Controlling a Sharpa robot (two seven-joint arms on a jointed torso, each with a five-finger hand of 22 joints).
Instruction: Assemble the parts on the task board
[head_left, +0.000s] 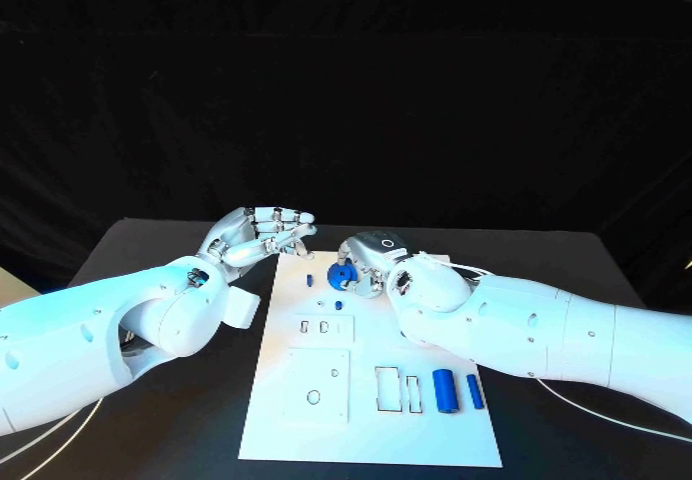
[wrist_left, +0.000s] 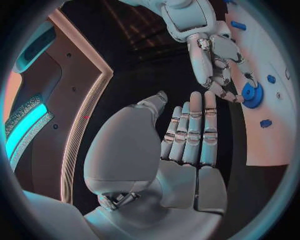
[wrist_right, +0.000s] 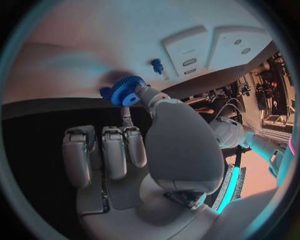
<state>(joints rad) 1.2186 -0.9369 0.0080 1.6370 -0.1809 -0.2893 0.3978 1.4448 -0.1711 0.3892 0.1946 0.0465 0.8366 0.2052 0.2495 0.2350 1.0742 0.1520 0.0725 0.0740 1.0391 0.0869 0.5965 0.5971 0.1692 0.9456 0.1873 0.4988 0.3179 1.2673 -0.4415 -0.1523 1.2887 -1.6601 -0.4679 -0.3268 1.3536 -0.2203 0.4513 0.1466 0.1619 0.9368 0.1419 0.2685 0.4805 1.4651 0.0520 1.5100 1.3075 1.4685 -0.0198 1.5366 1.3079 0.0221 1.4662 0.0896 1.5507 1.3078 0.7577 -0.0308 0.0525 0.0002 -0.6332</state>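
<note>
One white rectangular task board (head_left: 289, 425) lies lengthwise in the middle of the black surface (head_left: 577, 260). On it the head view shows one blue toothed gear wheel (head_left: 342, 277) at the board's far end, toward 12 o'clock, two small blue pegs near it, one (head_left: 312, 279) just at 9 o'clock of the gear and one (head_left: 338, 304) just at 6 o'clock of it, and two blue cylinders lying side by side near the board's near right corner, toward 5 o'clock, a thicker one (head_left: 444, 390) and a thinner one (head_left: 475, 391) just at 3 o'clock of it. The board also carries two raised white blocks with slots and holes and two open rectangular outlines beside the cylinders. The right hand (head_left: 378, 262) comes in from 3 o'clock and is bent down over the far end of the board; in the right wrist view the thumb tip and one finger pinch the gear at its rim, holding it roughly flat just above or against the white board, while the other fingers (wrist_right: 106, 150) are curled in toward the palm, away from the gear. The left hand (head_left: 263, 238) hangs off the board's far left corner, toward 11 o'clock, above the black surface; in the left wrist view its fingers (wrist_left: 190, 132) are stretched out straight and pressed side by side, the thumb standing apart, with nothing in them, and it is apart from the right hand and the gear.
</note>
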